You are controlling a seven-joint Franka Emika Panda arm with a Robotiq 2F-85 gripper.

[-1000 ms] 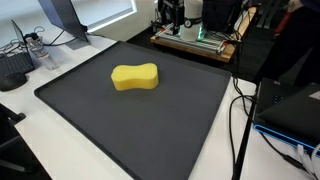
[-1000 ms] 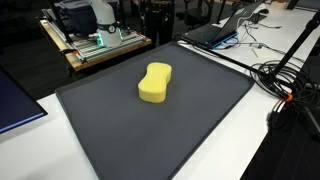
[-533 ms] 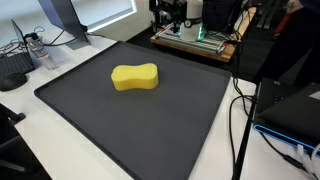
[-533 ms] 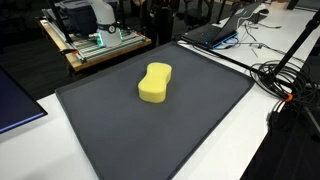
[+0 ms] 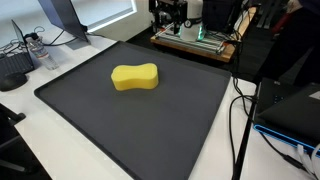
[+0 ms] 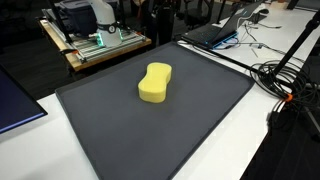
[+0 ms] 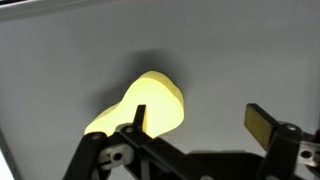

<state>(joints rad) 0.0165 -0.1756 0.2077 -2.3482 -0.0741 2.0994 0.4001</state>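
Note:
A yellow, peanut-shaped sponge (image 5: 135, 77) lies on a large dark mat (image 5: 150, 125) and shows in both exterior views (image 6: 154, 83). In the wrist view my gripper (image 7: 200, 122) is open and empty and looks down on the mat from well above. The sponge (image 7: 145, 108) lies below and partly behind one finger. The other finger is over bare mat. Nothing is between the fingers.
The mat (image 6: 190, 120) covers most of a white table. A wooden cart with equipment (image 6: 95, 40) stands behind it. A laptop (image 6: 215, 32) and cables (image 6: 285, 80) lie along one side. Monitor stands and a dark device (image 5: 15, 68) are at the other side.
The sponge has not moved. A dark shape at the top edge of an exterior view has shifted slightly.

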